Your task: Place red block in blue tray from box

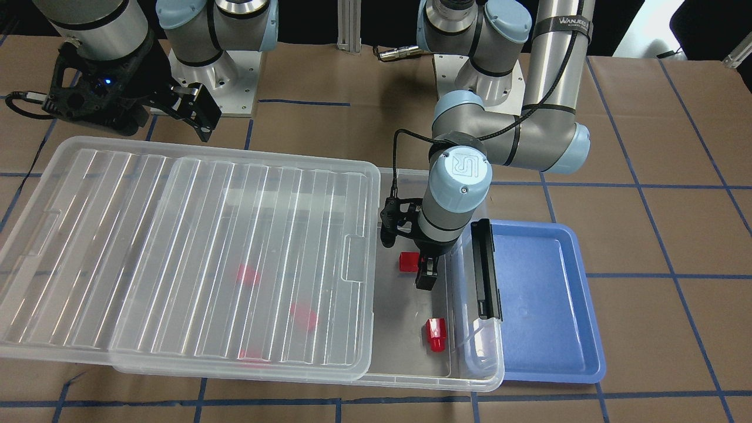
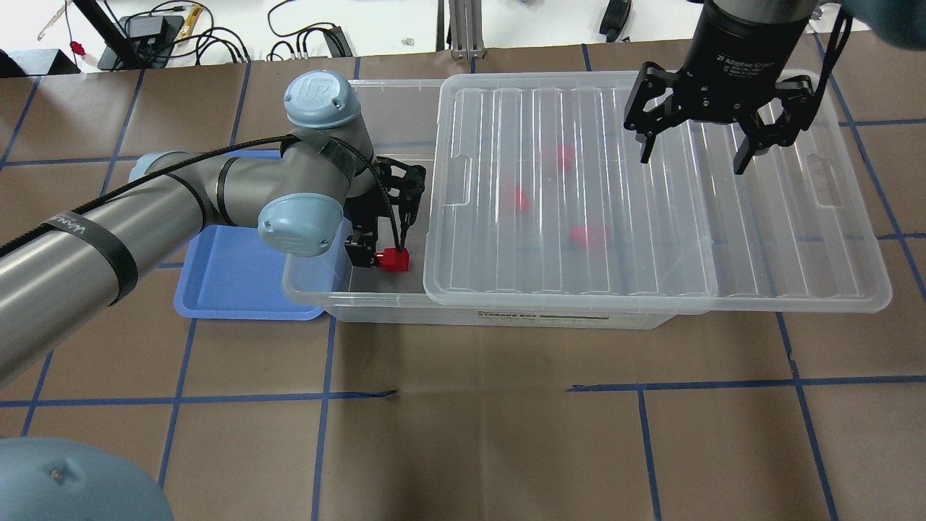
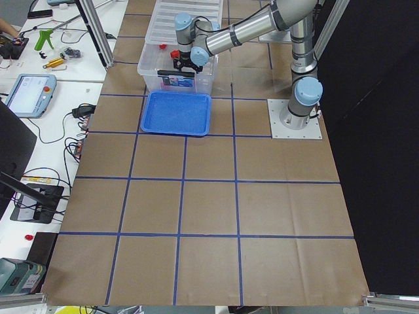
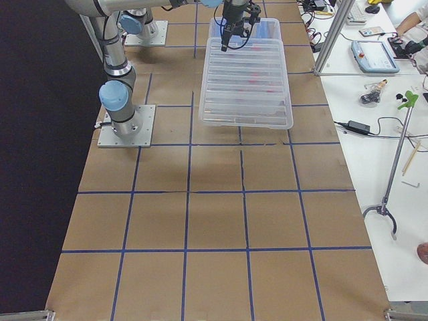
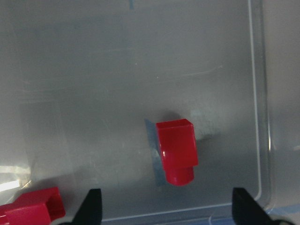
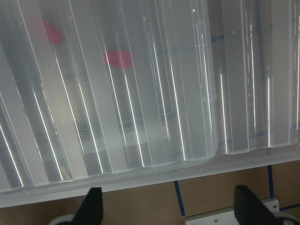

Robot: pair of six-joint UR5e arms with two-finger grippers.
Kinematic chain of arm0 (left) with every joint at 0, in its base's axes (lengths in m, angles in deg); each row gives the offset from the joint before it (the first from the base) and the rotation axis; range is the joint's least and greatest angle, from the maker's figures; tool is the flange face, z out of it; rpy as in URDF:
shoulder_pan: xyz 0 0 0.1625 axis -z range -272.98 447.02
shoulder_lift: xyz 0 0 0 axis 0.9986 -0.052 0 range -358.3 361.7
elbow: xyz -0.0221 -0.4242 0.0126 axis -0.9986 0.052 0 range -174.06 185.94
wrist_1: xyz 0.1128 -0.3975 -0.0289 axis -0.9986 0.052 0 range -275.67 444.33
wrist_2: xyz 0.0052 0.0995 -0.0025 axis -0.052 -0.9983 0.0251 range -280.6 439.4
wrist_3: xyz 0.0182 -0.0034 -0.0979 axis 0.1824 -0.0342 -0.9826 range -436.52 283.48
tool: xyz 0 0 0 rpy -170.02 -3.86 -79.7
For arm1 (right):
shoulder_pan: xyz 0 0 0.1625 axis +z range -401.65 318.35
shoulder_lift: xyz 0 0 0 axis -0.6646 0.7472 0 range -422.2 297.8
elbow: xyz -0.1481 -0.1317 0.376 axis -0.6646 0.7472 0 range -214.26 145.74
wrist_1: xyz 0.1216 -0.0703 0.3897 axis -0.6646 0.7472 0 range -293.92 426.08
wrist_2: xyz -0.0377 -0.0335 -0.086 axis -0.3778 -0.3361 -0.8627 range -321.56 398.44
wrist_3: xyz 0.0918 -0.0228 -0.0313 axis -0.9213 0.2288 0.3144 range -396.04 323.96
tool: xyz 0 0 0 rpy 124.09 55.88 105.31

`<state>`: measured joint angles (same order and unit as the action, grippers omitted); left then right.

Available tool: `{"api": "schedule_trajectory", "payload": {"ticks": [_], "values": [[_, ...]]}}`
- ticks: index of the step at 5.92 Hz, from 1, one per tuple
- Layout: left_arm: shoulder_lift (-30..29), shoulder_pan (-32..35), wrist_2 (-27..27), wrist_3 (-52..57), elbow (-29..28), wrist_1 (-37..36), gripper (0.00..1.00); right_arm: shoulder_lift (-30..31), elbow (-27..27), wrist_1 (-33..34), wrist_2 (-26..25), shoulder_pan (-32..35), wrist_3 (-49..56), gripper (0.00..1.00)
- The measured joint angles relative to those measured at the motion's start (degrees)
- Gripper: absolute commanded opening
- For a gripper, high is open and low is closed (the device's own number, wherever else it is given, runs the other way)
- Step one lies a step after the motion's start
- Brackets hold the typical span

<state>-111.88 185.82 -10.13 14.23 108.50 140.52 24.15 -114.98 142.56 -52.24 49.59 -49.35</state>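
The clear box [image 2: 506, 317] has its ribbed lid [image 2: 579, 188] slid toward my right, so the end by the blue tray [image 1: 540, 294] stands open. My left gripper [image 1: 427, 276] is open and low inside that open end. A red block [image 1: 407, 262] lies on the box floor beside its fingertips, and in the left wrist view this red block [image 5: 176, 150] lies just ahead of the open left gripper [image 5: 168, 208]. A second red block [image 1: 435, 335] lies nearby. My right gripper [image 2: 691, 155] is open and empty above the lid.
Three more red blocks show blurred under the lid [image 2: 564, 155] [image 2: 514, 195] [image 2: 589, 235]. A black latch clip [image 1: 486, 267] sits on the box end next to the tray. Nothing shows inside the blue tray [image 2: 231, 282]. Brown paper with blue tape lines covers the table.
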Motion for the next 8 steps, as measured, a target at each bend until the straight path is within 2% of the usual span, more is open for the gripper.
{"api": "schedule_trajectory", "payload": {"ticks": [1,2,3,4,7,8], "values": [[-1.6,0.0,0.1,-0.1,0.4,-1.2,0.90,0.0,0.0,0.3,-0.2,-0.4,3.2,1.00],[-2.7,0.1,0.1,-0.1,0.4,-1.6,0.69,0.0,0.0,0.6,-0.2,-0.9,5.0,1.00],[-3.2,0.1,0.2,-0.1,0.4,-1.8,0.25,0.0,-0.1,0.7,-0.2,-1.3,5.4,1.00],[-3.4,0.1,0.2,-0.1,0.4,-2.1,0.06,0.0,-0.1,0.8,-0.2,-1.5,5.4,1.00],[-1.8,-0.4,0.1,-0.5,-0.9,-1.7,0.04,0.0,-0.1,0.5,-0.2,-1.5,5.6,1.00],[0.3,-0.6,0.0,-0.9,-2.3,0.7,0.04,-0.1,0.1,0.8,0.0,-1.5,5.6,1.00]]}}
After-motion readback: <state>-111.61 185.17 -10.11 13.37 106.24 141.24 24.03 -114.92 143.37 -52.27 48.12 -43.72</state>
